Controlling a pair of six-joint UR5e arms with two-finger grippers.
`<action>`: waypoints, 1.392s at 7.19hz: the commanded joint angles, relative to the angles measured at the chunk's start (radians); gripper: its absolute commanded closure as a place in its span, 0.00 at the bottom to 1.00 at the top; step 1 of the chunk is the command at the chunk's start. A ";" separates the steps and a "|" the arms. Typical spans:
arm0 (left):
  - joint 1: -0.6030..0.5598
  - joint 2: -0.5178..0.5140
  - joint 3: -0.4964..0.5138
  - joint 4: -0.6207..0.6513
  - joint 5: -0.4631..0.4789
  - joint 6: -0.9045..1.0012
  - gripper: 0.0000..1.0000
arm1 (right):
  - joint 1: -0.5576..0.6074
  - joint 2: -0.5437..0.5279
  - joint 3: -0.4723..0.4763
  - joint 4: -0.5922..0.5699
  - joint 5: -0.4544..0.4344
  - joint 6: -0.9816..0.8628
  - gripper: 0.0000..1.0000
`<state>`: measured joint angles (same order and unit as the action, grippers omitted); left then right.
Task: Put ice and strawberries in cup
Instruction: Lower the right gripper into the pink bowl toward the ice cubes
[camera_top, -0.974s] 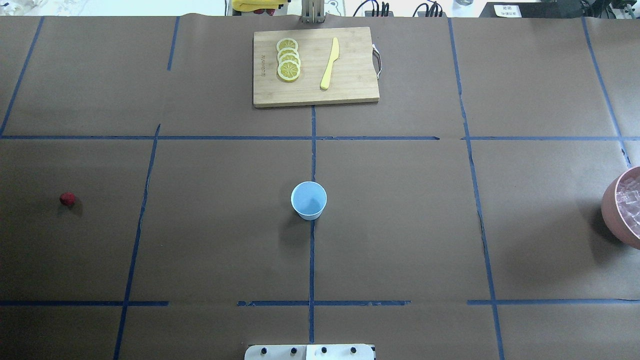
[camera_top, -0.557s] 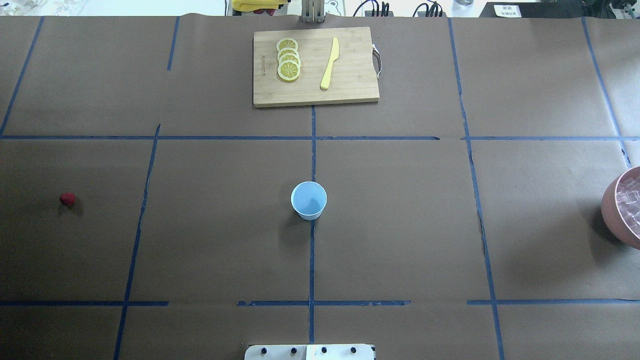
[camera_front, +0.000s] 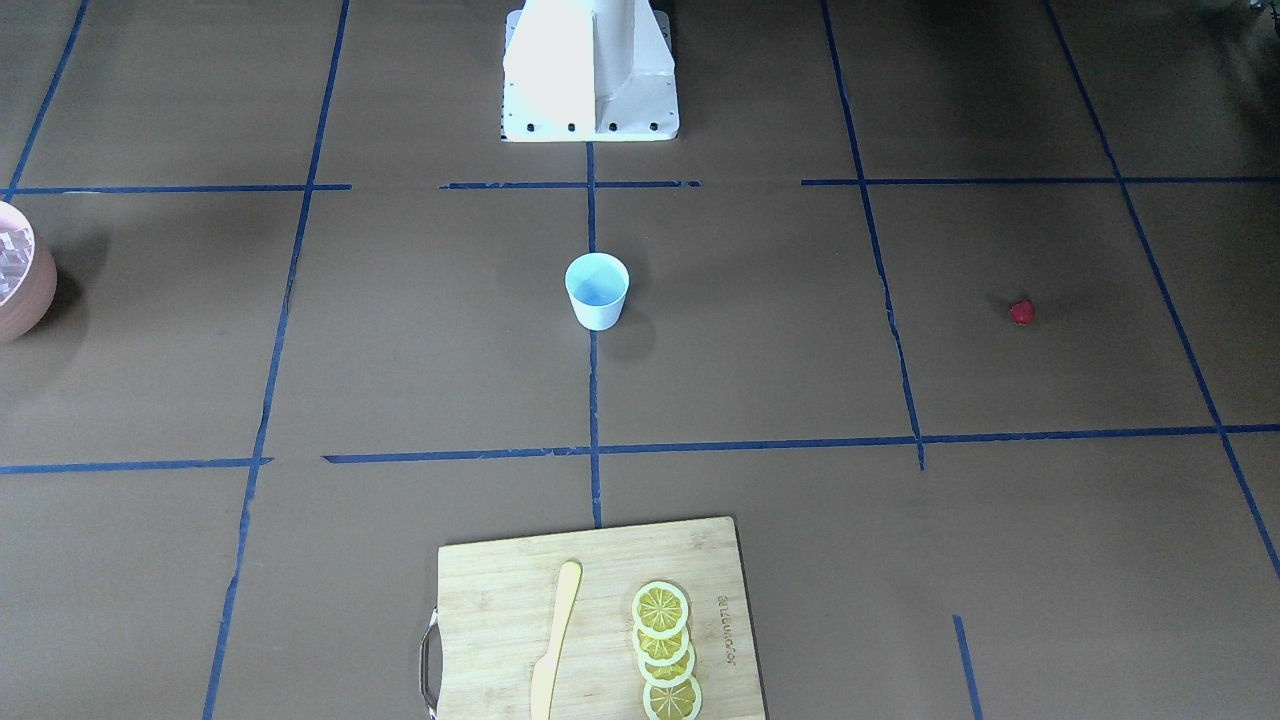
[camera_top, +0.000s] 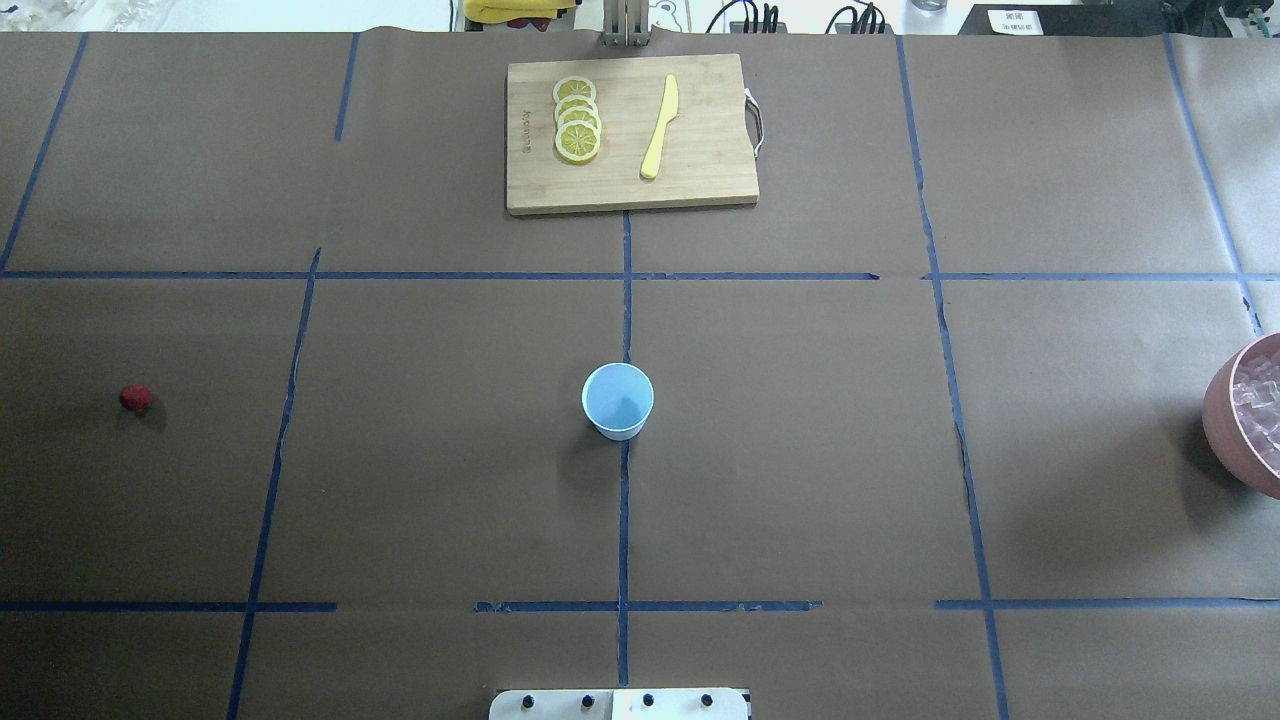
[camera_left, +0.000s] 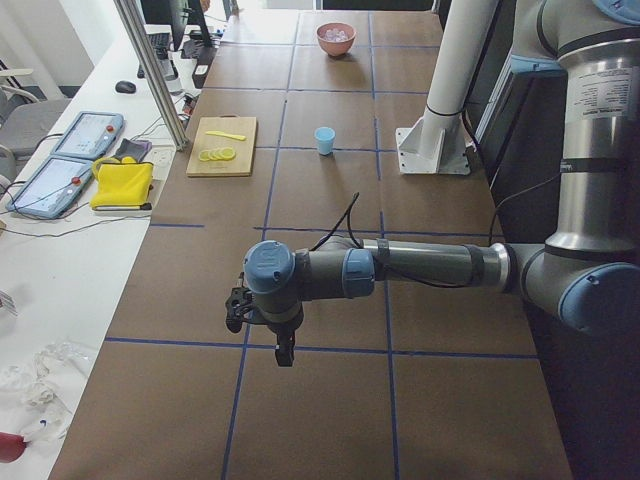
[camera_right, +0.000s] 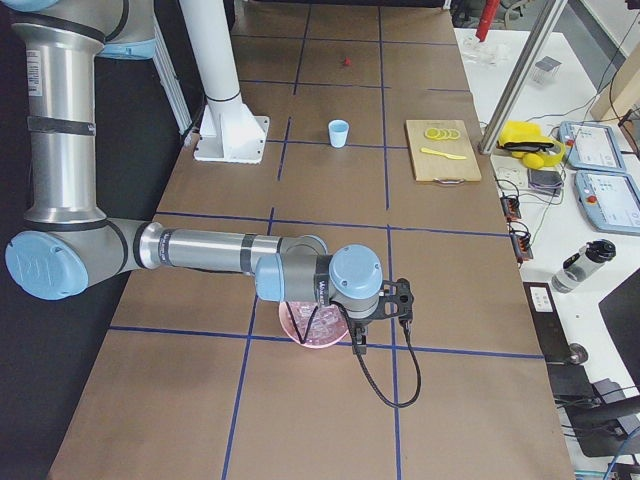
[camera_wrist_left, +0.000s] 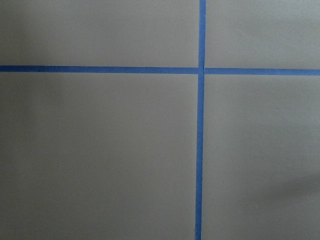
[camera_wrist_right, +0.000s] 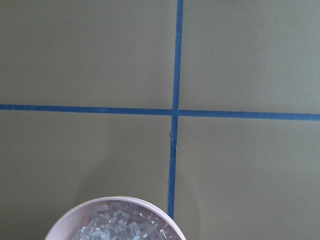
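Note:
The white cup (camera_top: 618, 400) with a pale blue inside stands upright at the table's middle; it also shows in the front view (camera_front: 597, 290). It looks empty. The red strawberry (camera_top: 135, 398) lies alone on the paper far left. The ice (camera_top: 1262, 400) fills a pink bowl (camera_top: 1222, 430) at the right edge. My left gripper (camera_left: 285, 352) shows only in the exterior left view, low over bare paper; I cannot tell if it is open. My right gripper (camera_right: 357, 342) shows only in the exterior right view, just beside the bowl (camera_right: 300, 332); I cannot tell its state. The right wrist view shows the bowl's rim (camera_wrist_right: 75, 220) and ice (camera_wrist_right: 120, 227).
A wooden cutting board (camera_top: 700, 180) at the far middle carries several lemon slices (camera_top: 577, 120) and a yellow knife (camera_top: 659, 128). The robot's base (camera_front: 590, 70) stands at the near edge. Blue tape lines cross the brown paper.

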<state>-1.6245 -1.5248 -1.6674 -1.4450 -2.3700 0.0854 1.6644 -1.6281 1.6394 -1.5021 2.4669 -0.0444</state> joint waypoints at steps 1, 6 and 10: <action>-0.002 0.002 -0.018 0.000 0.000 -0.003 0.00 | -0.012 -0.001 0.033 0.000 0.007 0.008 0.00; -0.002 0.003 -0.040 0.000 0.000 -0.004 0.00 | -0.159 -0.177 0.233 0.123 -0.112 -0.009 0.03; -0.002 0.003 -0.043 0.000 0.000 -0.009 0.00 | -0.319 -0.257 0.292 0.123 -0.166 -0.011 0.35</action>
<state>-1.6256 -1.5218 -1.7089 -1.4450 -2.3700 0.0769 1.3907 -1.8689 1.9272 -1.3791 2.3296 -0.0540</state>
